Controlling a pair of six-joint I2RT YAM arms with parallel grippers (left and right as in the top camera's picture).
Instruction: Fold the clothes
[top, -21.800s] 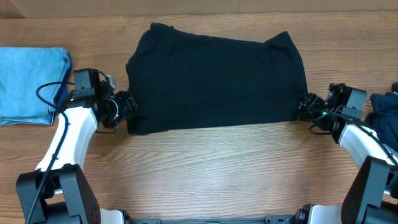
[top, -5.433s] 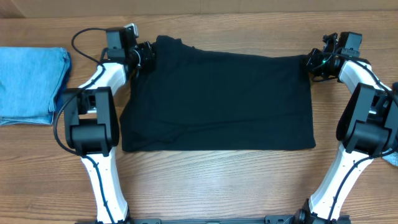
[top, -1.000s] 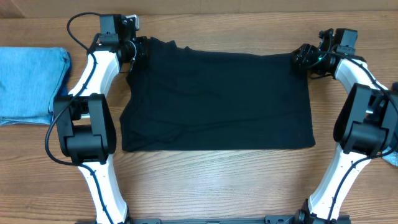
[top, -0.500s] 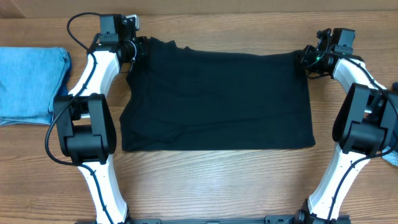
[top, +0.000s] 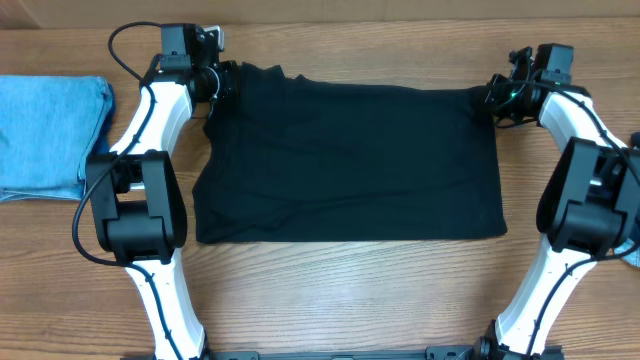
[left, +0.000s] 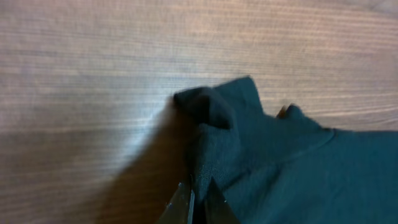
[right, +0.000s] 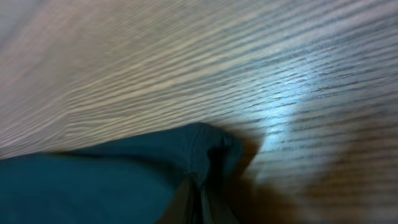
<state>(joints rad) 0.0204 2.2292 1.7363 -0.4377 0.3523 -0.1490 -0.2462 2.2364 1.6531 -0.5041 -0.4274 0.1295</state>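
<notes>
The light blue garment (top: 50, 135) is cut by the left edge; right wrist view blurred.

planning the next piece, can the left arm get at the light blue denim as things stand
Probably not yet: the left gripper is shut on a far corner of the black T-shirt. The light blue denim lies close beside that arm, nothing between.

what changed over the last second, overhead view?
Right gripper closed on the black T-shirt's far right corner. Left gripper stayed shut on the far left corner. The shirt and the light blue garment did not move.
</notes>
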